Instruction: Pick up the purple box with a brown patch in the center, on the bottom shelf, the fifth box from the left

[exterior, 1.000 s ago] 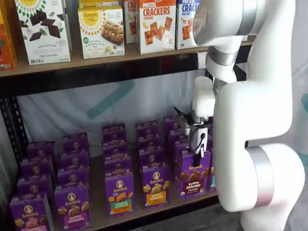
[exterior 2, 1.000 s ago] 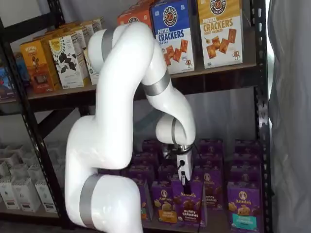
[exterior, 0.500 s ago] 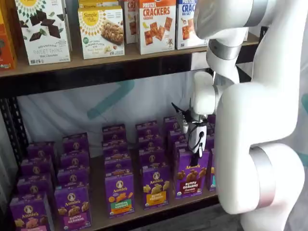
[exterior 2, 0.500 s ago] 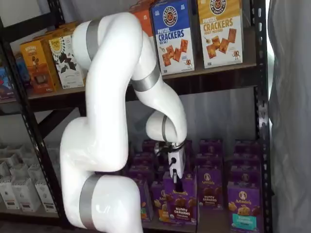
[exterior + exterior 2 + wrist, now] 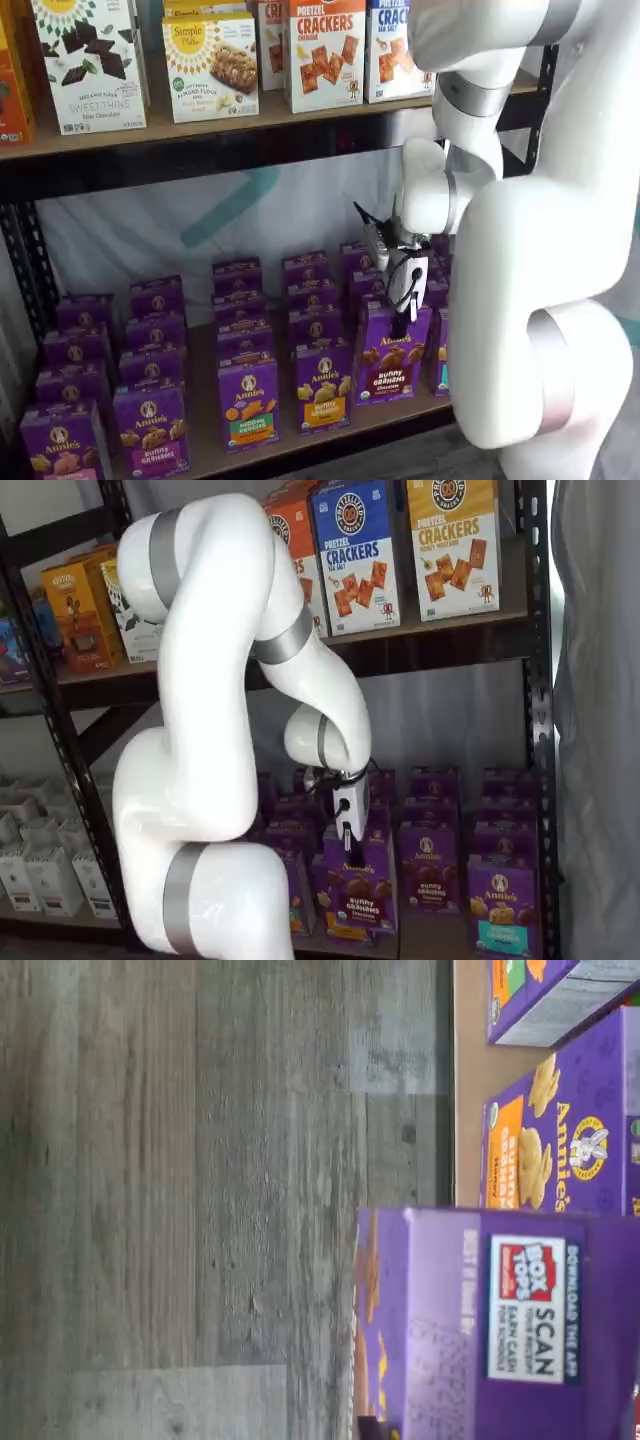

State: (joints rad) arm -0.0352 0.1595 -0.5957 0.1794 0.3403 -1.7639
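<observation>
**Operator:** Above the front edge of the bottom shelf (image 5: 205,452), what does the gripper (image 5: 403,322) carry?

**Technician:** Its black fingers are clenched on the top of the purple box (image 5: 389,354). In both shelf views the box hangs upright from the fingers, with its front panel of brown bunny crackers facing outward.

**Operator:** Position of the box relative to the board?

**Technician:** In a shelf view the purple box (image 5: 358,895) sits forward of the front cartons, over the shelf's front edge. Whether its base touches the board cannot be told.

**Operator:** Neighbouring stock?

**Technician:** The yellow-patch carton (image 5: 322,386) stands just beside it at the front edge. The teal-patch carton (image 5: 499,906) stands near the shelf's right front corner. Cracker boxes (image 5: 326,53) occupy the upper board.

**Operator:** Wrist view?

**Technician:** It is turned on its side. The top flap of the purple box (image 5: 470,1320) fills one corner, bearing a white scan label. Grey floor planks (image 5: 200,1200) lie beyond the shelf edge.
</observation>
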